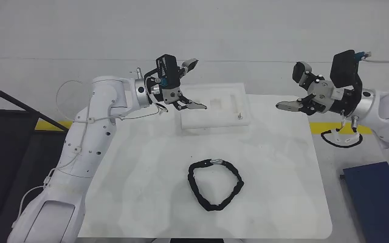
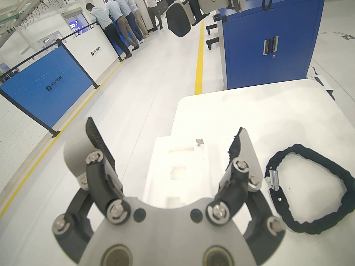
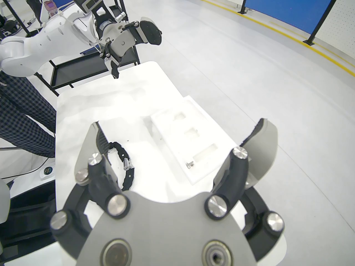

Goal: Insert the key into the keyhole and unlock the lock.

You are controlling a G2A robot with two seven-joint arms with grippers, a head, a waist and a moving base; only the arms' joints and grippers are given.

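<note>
A black fabric-covered chain lock [image 1: 214, 184] with a silver lock body [image 1: 215, 162] lies in a loop near the table's middle. The same chain lock [image 2: 307, 189] and its metal lock body [image 2: 273, 179] appear in the left wrist view. A small silver key [image 1: 240, 115] stands in the white foam tray [image 1: 214, 107] at the table's back; the key [image 2: 199, 141] [image 3: 190, 164] stands near the tray's end. My left gripper [image 1: 192, 84] hangs open above the tray's left end. My right gripper [image 1: 290, 86] is open past the table's right edge, holding nothing.
The foam tray [image 3: 194, 139] has several rectangular recesses. A blue cabinet [image 2: 269, 37] stands beyond the table's right side. A black cable coil [image 1: 340, 137] hangs from the right arm. A person's checked trouser leg [image 3: 25, 117] is beside the table.
</note>
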